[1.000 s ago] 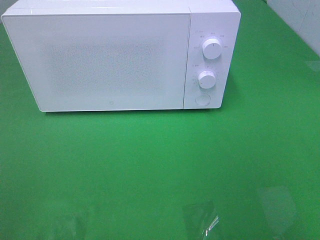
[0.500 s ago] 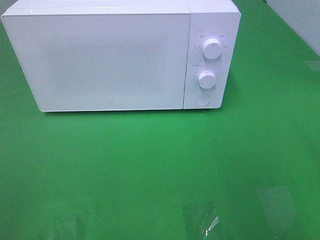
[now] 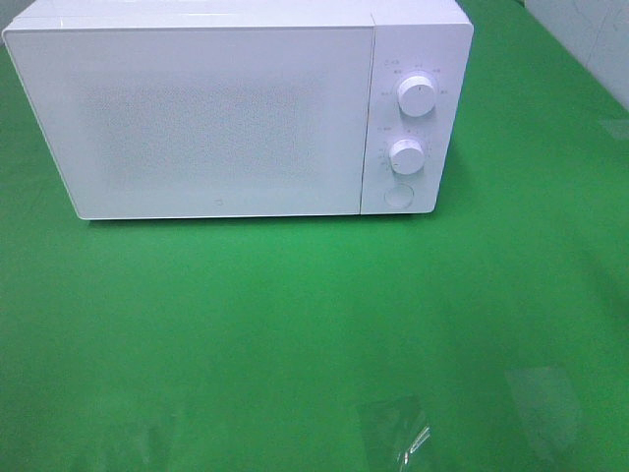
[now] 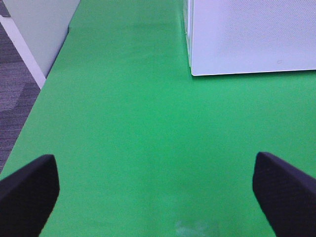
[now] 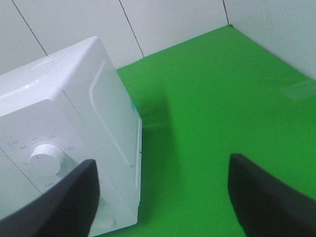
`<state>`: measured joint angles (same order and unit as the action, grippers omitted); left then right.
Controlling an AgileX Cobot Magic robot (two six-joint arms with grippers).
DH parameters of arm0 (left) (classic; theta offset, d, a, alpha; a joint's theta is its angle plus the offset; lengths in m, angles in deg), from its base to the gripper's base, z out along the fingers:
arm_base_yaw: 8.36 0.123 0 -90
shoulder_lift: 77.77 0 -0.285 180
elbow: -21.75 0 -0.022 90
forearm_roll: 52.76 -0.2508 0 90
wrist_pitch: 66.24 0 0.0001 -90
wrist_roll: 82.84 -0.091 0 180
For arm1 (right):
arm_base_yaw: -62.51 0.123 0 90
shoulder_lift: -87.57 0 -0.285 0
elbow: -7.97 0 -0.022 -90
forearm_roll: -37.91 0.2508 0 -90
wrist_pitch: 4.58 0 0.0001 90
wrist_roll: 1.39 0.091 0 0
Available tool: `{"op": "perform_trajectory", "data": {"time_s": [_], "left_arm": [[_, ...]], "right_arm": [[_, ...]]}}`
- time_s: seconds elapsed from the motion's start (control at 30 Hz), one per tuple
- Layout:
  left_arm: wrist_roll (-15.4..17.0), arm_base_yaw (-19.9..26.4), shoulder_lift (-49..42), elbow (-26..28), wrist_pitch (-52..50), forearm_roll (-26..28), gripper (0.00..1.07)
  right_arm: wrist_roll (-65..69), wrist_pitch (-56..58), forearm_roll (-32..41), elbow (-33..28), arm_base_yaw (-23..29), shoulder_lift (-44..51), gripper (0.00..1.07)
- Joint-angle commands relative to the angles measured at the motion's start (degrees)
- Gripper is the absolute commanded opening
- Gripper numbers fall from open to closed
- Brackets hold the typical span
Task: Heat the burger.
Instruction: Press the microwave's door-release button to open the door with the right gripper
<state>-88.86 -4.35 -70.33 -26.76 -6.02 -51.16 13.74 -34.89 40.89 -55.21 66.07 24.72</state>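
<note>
At the far left of a green table (image 3: 295,324), a white microwave (image 3: 216,118) stands with its door shut. Its control panel, on the right of the door, carries an upper knob (image 3: 418,96), a lower knob (image 3: 406,155) and a round button (image 3: 397,196) beneath them. The left gripper (image 4: 155,170) hangs over bare green surface near the microwave's left front corner, its dark fingers (image 4: 29,197) spread wide with nothing between them. The right gripper (image 5: 163,168) is also released and empty, fingers (image 5: 266,197) apart, beside the microwave's right wall. Neither arm shows in the high view. The burger appears in none of the three views, so where it lies cannot be told.
</note>
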Motion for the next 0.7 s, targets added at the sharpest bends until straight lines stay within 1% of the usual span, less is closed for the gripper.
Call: {"op": "perform_trajectory", "data": {"time_s": [0.03,0.1,0.13,0.17,0.2,0.23,0.27,0.3,0.33,0.37,0.4,0.43,0.47,0.5,0.53,0.57,0.6,0.63,0.67,0.7], "left_arm": [[-0.1,0.2,-1.0,-0.1,-0.7,0.1,1.00],[-0.1,0.2,-1.0,-0.1,-0.7,0.1,1.00],[-0.1,0.2,-1.0,-0.1,-0.7,0.1,1.00],[-0.1,0.2,-1.0,-0.1,-0.7,0.1,1.00],[-0.1,0.2,-1.0,-0.1,-0.7,0.1,1.00],[-0.1,0.2,-1.0,-0.1,-0.7,0.1,1.00],[-0.1,0.2,-1.0,-0.1,-0.7,0.1,1.00],[-0.1,0.2,-1.0,-0.1,-0.7,0.1,1.00],[-0.1,0.2,-1.0,-0.1,-0.7,0.1,1.00],[-0.1,0.2,-1.0,-0.1,-0.7,0.1,1.00],[-0.1,0.2,-1.0,-0.1,-0.7,0.1,1.00],[-0.1,0.2,-1.0,-0.1,-0.7,0.1,1.00],[-0.1,0.2,-1.0,-0.1,-0.7,0.1,1.00],[-0.1,0.2,-1.0,-0.1,-0.7,0.1,1.00],[-0.1,0.2,-1.0,-0.1,-0.7,0.1,1.00],[-0.1,0.2,-1.0,-0.1,-0.7,0.1,1.00],[-0.1,0.2,-1.0,-0.1,-0.7,0.1,1.00],[-0.1,0.2,-1.0,-0.1,-0.7,0.1,1.00],[-0.1,0.2,-1.0,-0.1,-0.7,0.1,1.00],[-0.1,0.2,-1.0,-0.1,-0.7,0.1,1.00]], "right_arm": [[0.6,-7.0,-0.2,-0.1,4.8,-5.7,0.71],[0.6,-8.3,0.3,-0.1,5.6,-6.9,0.71],[0.3,-11.2,2.8,-0.1,8.7,-10.0,0.71],[0.3,-11.2,2.8,-0.1,8.7,-10.0,0.71],[-0.6,-13.9,5.6,-0.1,11.9,-12.8,0.71],[-0.6,-13.9,5.6,-0.1,11.9,-12.8,0.71],[-1.4,-16.6,8.8,0.1,15.1,-15.7,0.71],[-1.4,-16.6,8.8,0.1,15.1,-15.7,0.71],[-1.7,-19.8,12.0,0.1,18.3,-18.9,0.71],[-1.7,-19.8,12.0,0.1,18.3,-18.9,0.71],[-1.7,-22.7,15.4,0.2,21.9,-21.9,0.71],[-1.8,-24.0,16.7,0.2,23.7,-23.1,0.71],[-1.8,-24.0,16.7,0.2,23.7,-23.1,0.71],[-2.0,-27.0,20.2,0.2,27.0,-26.2,0.71],[-2.0,-27.0,20.2,0.2,27.0,-26.2,0.71],[-1.9,-29.4,22.8,0.2,29.7,-28.8,0.71],[-1.9,-29.4,22.8,0.2,29.7,-28.8,0.71],[-1.9,-31.3,25.5,0.5,32.1,-31.2,0.71],[-1.9,-31.3,25.5,0.5,32.1,-31.2,0.71],[-1.6,-31.5,27.8,1.4,34.1,-33.3,0.71]]}}
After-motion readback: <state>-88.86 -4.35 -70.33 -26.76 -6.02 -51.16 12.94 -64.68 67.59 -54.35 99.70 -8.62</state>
